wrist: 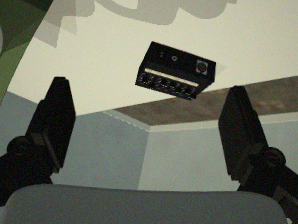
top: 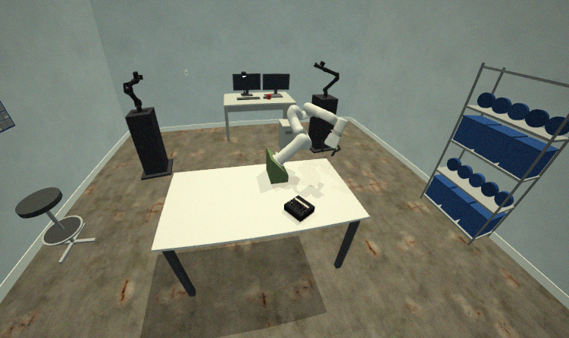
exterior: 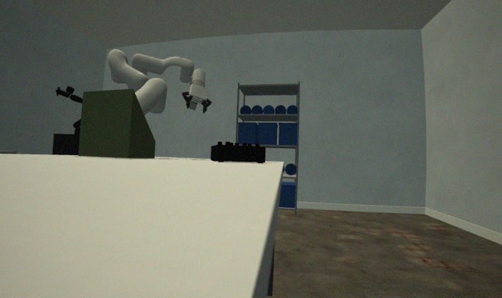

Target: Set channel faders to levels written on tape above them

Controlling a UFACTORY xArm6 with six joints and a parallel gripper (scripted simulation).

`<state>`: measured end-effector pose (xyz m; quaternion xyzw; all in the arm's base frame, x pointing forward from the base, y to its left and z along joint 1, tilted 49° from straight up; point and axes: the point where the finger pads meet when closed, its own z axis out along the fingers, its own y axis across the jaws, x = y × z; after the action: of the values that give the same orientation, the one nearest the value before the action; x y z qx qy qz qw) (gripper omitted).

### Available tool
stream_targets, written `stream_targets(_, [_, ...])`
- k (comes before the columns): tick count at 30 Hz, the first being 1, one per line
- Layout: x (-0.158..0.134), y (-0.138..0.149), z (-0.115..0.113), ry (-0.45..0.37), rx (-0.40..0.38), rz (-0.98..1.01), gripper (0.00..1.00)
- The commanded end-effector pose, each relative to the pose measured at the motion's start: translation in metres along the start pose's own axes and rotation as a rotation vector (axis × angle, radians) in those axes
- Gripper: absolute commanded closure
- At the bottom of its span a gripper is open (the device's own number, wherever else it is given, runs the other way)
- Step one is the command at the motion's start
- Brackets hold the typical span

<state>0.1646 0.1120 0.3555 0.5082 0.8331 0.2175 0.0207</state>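
Lighting desk sits on its feet on the white table, toward the near right edge. Left of it, on the far side of the table, the green wedge base carries the arm. Gripper hangs high above the table, well apart from the desk, fingers spread to full width, holding nothing. In the wrist view the desk is in sight between the jaws but small and skewed; tape labels and scale marks are unreadable.

Risks as I judge them:
- Levels misread from this height, so faders get set wrong.
- Fader caps packed close together; wide-open jaws could clip a neighbour or the master on the way down.
- The desk looks light, and it sits near the table edge; a hard sideways push could slide or tip it.
- A fast release might leave a cap drifting between marks.
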Motion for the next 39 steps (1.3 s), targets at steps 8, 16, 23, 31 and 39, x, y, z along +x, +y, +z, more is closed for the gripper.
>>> stream_targets(8, [0.000, 0.000, -0.001, 0.000, -0.002, -0.001, 0.00])
stream_targets(16, [0.000, 0.000, -0.001, 0.000, -0.002, -0.001, 0.00])
stream_targets(23, [-0.003, 0.008, 0.002, 0.012, 0.014, 0.010, 0.00])
stream_targets(31, [-0.032, 0.053, 0.027, 0.103, 0.098, 0.093, 0.00])
stream_targets(39, [-0.066, 0.081, 0.051, 0.174, 0.131, 0.169, 0.00])
